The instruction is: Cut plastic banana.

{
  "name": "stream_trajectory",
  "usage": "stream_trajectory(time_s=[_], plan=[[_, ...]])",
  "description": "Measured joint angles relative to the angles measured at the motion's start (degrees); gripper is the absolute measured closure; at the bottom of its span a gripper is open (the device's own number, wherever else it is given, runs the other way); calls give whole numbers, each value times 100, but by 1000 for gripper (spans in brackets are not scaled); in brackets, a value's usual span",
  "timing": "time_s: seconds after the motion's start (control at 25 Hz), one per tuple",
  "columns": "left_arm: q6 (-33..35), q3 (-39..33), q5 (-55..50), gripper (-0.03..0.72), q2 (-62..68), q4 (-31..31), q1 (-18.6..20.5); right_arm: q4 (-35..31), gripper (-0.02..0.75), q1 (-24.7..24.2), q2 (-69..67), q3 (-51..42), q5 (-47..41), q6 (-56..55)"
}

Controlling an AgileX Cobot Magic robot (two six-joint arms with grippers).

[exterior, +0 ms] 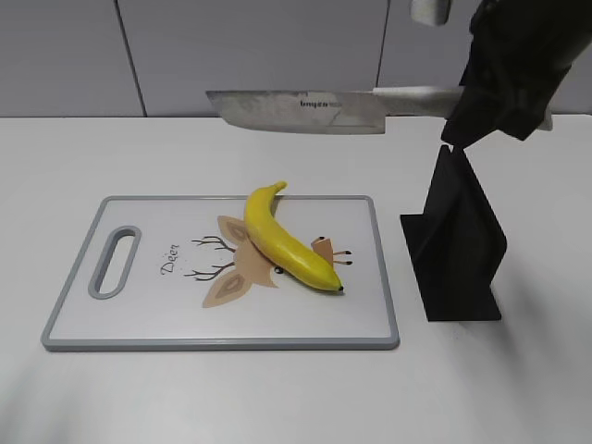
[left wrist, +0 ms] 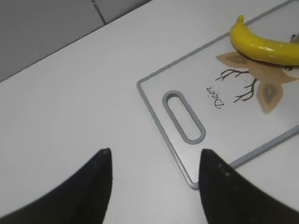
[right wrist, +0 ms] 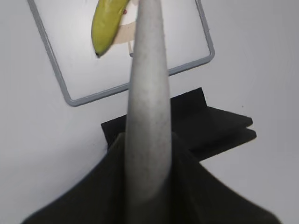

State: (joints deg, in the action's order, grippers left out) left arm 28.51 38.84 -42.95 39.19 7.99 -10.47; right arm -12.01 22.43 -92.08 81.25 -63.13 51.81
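The plastic banana (exterior: 285, 242) is glossy yellow with a dark tip and lies diagonally on the grey-rimmed cutting board (exterior: 83, 268). It also shows in the left wrist view (left wrist: 264, 44) and the right wrist view (right wrist: 106, 25). My right gripper (exterior: 476, 106) is shut on the grey handle of a kitchen knife (exterior: 296, 111), holding the blade level in the air above the banana; the handle (right wrist: 147, 116) runs up the middle of the right wrist view. My left gripper (left wrist: 154, 161) is open and empty over the bare table, off the board's handle corner. It is not in the exterior view.
A black knife stand (exterior: 455, 245) sits upright on the table just right of the board, also in the right wrist view (right wrist: 210, 126). The board has a slot handle (exterior: 115, 261) at its left end. A grey wall runs behind the white table.
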Motion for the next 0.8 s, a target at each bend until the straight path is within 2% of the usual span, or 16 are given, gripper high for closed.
stream_trajectory(time_s=[0.24,0.48,0.8], plan=[[1577,1003,35,124,1598,516,-314,-140,559,0,-392,0,130,854],[2989,2106,8,169,3318,723,-787,-705,559,0,-692,7,320,1688],[3642,3477,-17,171,5183,752,-1394,-861,559,0,-937,20,662,2099]])
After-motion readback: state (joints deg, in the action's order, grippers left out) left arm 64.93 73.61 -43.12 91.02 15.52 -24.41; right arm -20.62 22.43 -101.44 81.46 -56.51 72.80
